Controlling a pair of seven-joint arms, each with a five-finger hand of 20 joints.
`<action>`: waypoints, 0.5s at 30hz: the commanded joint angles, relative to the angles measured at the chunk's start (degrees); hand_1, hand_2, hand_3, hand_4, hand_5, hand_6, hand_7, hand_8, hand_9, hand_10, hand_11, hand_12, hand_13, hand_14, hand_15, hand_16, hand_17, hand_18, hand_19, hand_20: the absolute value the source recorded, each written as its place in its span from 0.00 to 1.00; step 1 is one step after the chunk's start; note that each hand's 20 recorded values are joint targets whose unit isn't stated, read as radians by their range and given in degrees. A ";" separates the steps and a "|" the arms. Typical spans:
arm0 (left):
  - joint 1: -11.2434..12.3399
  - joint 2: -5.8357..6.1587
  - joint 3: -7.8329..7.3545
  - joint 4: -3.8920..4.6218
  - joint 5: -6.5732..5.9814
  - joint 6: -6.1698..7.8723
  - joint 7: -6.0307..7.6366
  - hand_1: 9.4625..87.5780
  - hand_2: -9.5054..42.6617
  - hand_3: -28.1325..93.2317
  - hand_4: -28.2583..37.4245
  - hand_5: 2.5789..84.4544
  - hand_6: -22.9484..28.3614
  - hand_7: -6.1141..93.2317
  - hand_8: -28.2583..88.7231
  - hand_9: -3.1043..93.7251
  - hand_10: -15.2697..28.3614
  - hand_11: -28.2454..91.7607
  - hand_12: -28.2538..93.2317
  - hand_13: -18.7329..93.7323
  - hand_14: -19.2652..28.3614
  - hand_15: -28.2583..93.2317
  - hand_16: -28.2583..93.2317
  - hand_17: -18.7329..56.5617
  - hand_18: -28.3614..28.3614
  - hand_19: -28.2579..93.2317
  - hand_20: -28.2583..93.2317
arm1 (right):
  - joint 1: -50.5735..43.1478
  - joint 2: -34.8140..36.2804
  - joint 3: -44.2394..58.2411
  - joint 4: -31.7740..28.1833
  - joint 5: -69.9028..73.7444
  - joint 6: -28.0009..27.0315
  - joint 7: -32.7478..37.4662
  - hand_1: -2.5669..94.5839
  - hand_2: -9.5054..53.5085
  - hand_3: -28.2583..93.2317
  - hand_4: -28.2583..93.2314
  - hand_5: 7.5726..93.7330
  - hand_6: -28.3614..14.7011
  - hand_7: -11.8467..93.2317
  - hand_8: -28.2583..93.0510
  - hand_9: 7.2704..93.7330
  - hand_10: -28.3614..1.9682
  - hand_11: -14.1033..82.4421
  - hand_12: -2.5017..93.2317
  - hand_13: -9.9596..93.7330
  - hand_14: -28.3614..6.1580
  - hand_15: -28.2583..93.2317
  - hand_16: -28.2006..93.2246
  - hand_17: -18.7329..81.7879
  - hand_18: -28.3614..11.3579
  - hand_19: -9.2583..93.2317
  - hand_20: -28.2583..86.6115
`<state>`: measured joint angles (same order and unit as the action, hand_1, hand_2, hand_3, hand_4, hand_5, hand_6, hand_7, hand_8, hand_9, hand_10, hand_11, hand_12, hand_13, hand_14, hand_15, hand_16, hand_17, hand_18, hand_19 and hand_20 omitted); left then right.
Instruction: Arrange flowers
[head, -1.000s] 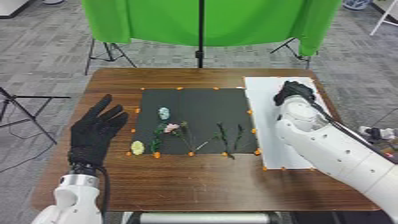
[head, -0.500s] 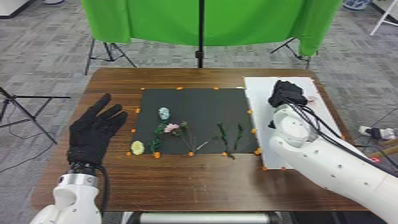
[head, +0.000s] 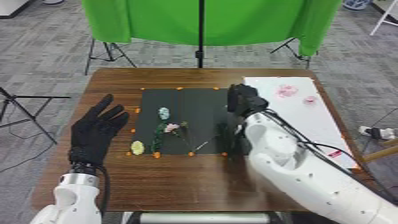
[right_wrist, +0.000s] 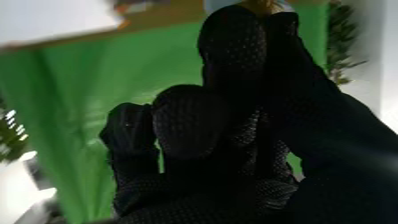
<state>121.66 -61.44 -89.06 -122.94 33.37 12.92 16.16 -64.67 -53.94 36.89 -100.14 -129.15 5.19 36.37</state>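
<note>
- The right hand (head: 246, 102) is over the far right part of the dark mat (head: 195, 100), near its edge with the white sheet (head: 311, 120). Its fingers lie close together, the thumb alongside, and I can see nothing pinched between them.
- The left hand (head: 93, 135) is left of the mat, palm down, its fingers spread and pointing away from the robot.
- To the right of the right hand's fingers, two pink blooms, a larger one (head: 286, 91) and a smaller one (head: 310, 100), are on the white sheet, apart from each other.
- To the left of those fingers and nearer the robot, a pale blue flower (head: 163, 113), a pink flower (head: 171, 128) and a leafy green stem (head: 157, 141) lie on the mat.
- The yellow flower (head: 137, 147) is at the mat's near left corner, the closest of the flowers to the left hand.
- A green sprig (head: 222, 131) lies just on the robot's side of the right hand, partly hidden by it.
- The step in hand looks like choosing the next piece for the sheet, with the arrangement barely begun.
- Next, the right hand probably needs to come down over a stem, part thumb from fingers, and pinch it lightly; a thin stem could easily slip or roll.
</note>
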 joint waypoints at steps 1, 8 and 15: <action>0.09 -1.43 -0.10 0.41 0.78 -1.11 -2.33 0.20 0.33 0.89 0.06 0.44 0.63 0.20 0.15 0.42 0.82 0.46 0.33 0.42 1.00 0.69 0.16 0.15 0.98 0.71 0.35 | -1.58 -2.67 -4.37 0.13 -2.81 0.08 -2.54 0.59 0.00 0.80 0.00 0.91 0.72 0.30 0.26 0.97 0.72 0.45 0.37 0.83 0.64 0.87 0.38 0.52 0.16 1.00 0.75; 0.06 -1.46 -0.26 0.29 1.05 -1.06 -2.04 0.20 0.33 0.88 0.06 0.44 0.63 0.20 0.15 0.42 0.83 0.46 0.33 0.42 1.00 0.69 0.16 0.15 0.98 0.71 0.35 | -4.22 -3.22 -1.80 -0.96 -7.81 -5.53 -5.95 0.55 0.00 0.80 0.00 0.84 0.71 0.28 0.24 0.92 0.70 0.48 0.36 0.80 0.62 0.88 0.37 0.50 0.16 1.00 0.73; 0.07 -1.38 -0.35 0.25 0.90 -0.60 -1.91 0.20 0.33 0.89 0.07 0.44 0.63 0.20 0.15 0.42 0.83 0.46 0.33 0.42 1.00 0.69 0.16 0.15 0.98 0.71 0.35 | -9.11 -4.11 4.44 -3.44 -9.52 -10.78 -10.46 0.40 0.00 0.85 0.00 0.71 0.69 0.27 0.13 0.80 0.58 0.63 0.23 0.74 0.55 0.90 0.37 0.44 0.14 1.00 0.73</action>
<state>121.49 -62.34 -89.24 -122.89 34.09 12.38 14.64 -70.15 -57.47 37.84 -101.19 -137.99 -4.01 28.73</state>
